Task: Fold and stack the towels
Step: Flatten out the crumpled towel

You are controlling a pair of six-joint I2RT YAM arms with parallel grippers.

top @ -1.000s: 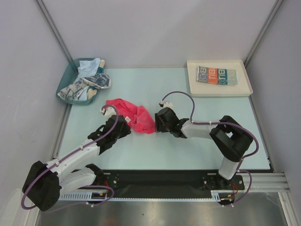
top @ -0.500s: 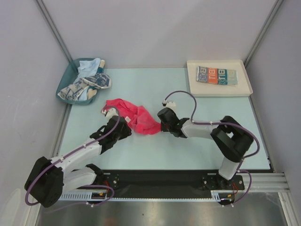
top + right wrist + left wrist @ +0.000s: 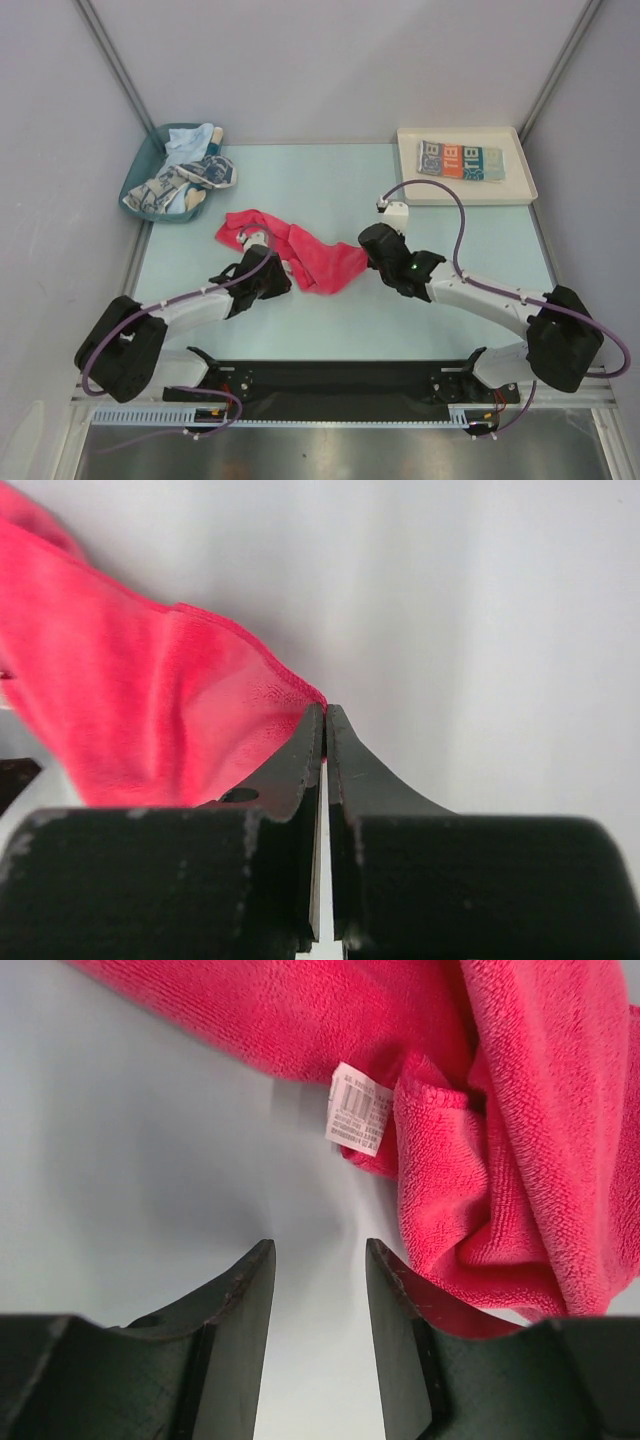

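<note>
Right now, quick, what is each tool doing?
Left tool: open, holding nothing.
Right tool: shut on the red towel corner.

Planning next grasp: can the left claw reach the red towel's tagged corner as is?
Probably yes: the left claw is open, the white tag on the red towel lies just ahead, only bare table between.

Right hand pinched on red-pink towel corner, pale table behind
</note>
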